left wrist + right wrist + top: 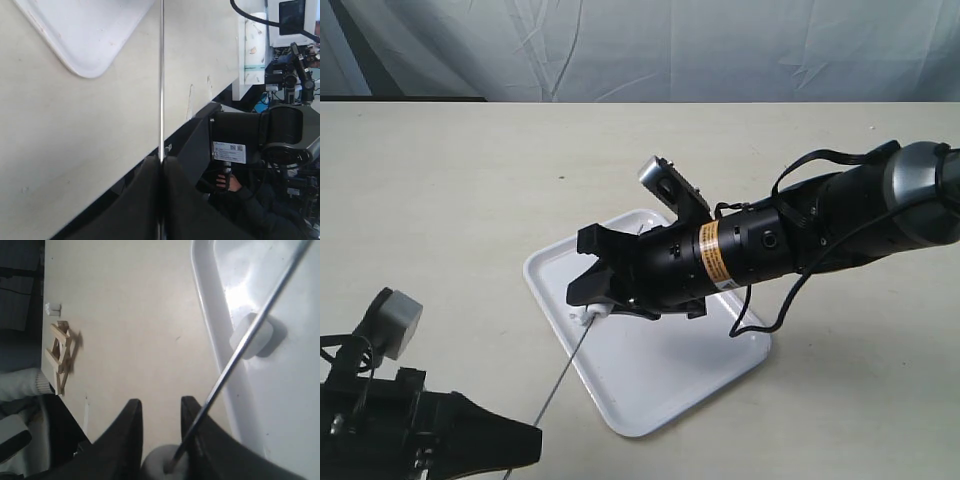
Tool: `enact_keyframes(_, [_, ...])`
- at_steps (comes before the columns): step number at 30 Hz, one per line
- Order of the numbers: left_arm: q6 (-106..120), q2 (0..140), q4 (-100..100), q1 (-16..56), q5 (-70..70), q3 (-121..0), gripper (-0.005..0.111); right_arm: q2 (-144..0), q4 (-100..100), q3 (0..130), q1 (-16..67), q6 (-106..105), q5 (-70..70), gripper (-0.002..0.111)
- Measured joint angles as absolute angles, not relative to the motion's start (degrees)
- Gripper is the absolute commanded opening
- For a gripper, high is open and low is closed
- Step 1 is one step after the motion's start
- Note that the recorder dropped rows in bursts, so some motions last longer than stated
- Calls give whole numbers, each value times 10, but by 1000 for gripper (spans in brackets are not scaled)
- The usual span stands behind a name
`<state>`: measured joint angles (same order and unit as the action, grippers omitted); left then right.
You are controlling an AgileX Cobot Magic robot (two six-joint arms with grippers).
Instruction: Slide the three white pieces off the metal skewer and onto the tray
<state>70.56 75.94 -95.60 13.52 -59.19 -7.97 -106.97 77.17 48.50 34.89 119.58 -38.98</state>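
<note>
1. Metal skewer: running on a slant from the near left corner of the worktop up over the tray. It is being carried clear of the surface, so anything leaving its free end is dropping onto the tray.
2. Left hand: clamping fully on the skewer's lower end, fingers meeting on the rod. It is judged to be acting as the anchor against the other arm's pull.
3. Right hand: fingers narrowed to the width of one piece and appearing to be pinching it. It is hanging over the tray's side facing the worktop's left edge.
4. Held white piece: sitting deep between the right fingers, with the rod running through it. It is not yet clear of the tip.
5. Loose white piece: lying on the tray just inside the rim, off the skewer, which is passing above it.
6. Third white piece: not showing in any view.
7. Tray: lying flat about mid-worktop, toward the near edge.
</note>
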Motion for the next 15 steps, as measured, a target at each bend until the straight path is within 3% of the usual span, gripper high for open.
enact_keyframes(15, [730,759,-966,135,-620,-29,0,-1070,772,485,349,1196,-345,26])
